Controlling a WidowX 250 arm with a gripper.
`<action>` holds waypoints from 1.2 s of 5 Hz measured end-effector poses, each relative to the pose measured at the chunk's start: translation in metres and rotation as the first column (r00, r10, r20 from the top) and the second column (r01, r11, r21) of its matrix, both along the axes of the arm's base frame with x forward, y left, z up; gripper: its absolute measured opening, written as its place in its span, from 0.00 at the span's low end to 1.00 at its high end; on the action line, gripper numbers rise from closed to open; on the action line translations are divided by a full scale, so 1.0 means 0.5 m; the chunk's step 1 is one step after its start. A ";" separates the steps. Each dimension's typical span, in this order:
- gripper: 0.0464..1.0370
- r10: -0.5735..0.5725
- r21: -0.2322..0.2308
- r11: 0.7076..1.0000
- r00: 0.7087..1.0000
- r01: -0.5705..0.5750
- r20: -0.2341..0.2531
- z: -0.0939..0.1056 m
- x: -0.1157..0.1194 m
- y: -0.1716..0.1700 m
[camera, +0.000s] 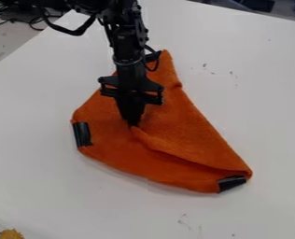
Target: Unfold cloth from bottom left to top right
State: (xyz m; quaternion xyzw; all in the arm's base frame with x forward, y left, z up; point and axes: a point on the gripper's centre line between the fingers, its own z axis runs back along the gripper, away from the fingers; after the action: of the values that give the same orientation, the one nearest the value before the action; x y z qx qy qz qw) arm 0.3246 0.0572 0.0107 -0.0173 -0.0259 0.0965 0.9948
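Observation:
My gripper (133,122) points down over the middle of the orange cloth (181,135), its fingers together at the tip of a folded-over flap and apparently pinching it. From that tip a raised fold edge runs toward the lower right corner. The cloth lies partly folded in a rough triangle. Black patches mark its left edge, its lower right corner and its top, where the arm partly hides one. What lies directly behind the gripper is hidden.
The cloth rests on a white table (256,93) with a few dark marks. A yellowish object (11,234) shows at the bottom left edge. Dark cables (34,21) lie beyond the table at the upper left.

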 end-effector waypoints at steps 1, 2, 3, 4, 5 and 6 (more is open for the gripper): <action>0.03 0.003 0.017 1.000 1.000 -0.003 -0.012 0.002 -0.002 0.005; 0.01 -0.030 0.065 0.997 1.000 0.030 0.006 0.040 0.016 -0.012; 0.01 -0.048 0.112 0.993 0.998 0.043 0.044 0.085 0.037 -0.037; 0.01 -0.055 0.132 0.990 0.997 0.046 0.062 0.104 0.051 -0.065; 0.01 -0.084 0.129 0.989 0.991 0.070 0.106 0.137 0.084 -0.113; 0.01 -0.145 0.105 0.985 0.983 0.134 0.113 0.138 0.131 -0.186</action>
State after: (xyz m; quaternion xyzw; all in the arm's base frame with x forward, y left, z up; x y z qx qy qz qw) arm 0.3903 -0.0360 0.0799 0.0235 -0.0892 0.0239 0.9954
